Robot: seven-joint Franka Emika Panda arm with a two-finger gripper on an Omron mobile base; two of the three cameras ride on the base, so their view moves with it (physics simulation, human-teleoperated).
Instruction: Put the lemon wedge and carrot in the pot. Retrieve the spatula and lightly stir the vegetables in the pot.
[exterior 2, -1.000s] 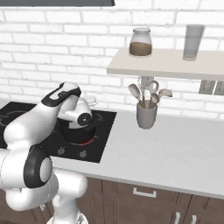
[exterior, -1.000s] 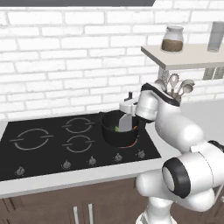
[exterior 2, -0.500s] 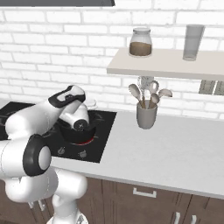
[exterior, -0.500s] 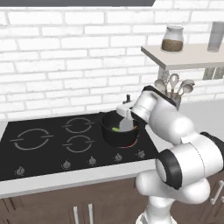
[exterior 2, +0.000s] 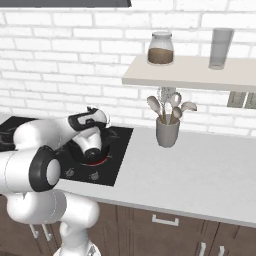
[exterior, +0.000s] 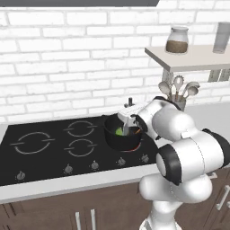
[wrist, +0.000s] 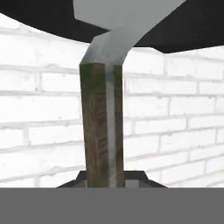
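We see the gripper (exterior: 127,125) closed on the spatula (wrist: 103,131): in the hand view the worn, brownish handle rises straight from between the two dark fingertips and bends into a pale grey blade at the top, set against the white brick wall (wrist: 175,131). From the left base view the gripper sits at the near right rim of the pot (exterior: 117,138), with the spatula reaching down inside — the blade itself can still be seen. Within the pot we make out the lemon wedge (exterior: 119,131) as a yellow-green patch; the small orange piece by the spatula is likely the carrot. The pot stands on the front right ring of the hob (exterior: 54,148), where a red glow shows beneath it. In the right base view the arm covers most of the pot. On the counter (exterior 2: 200,170), just beyond the right edge of the hob, stands the grey utensil cup (exterior 2: 167,132) — spoons upright in it. Above, the shelf (exterior 2: 190,77) carries a jar (exterior 2: 161,48) and a glass (exterior 2: 220,48).
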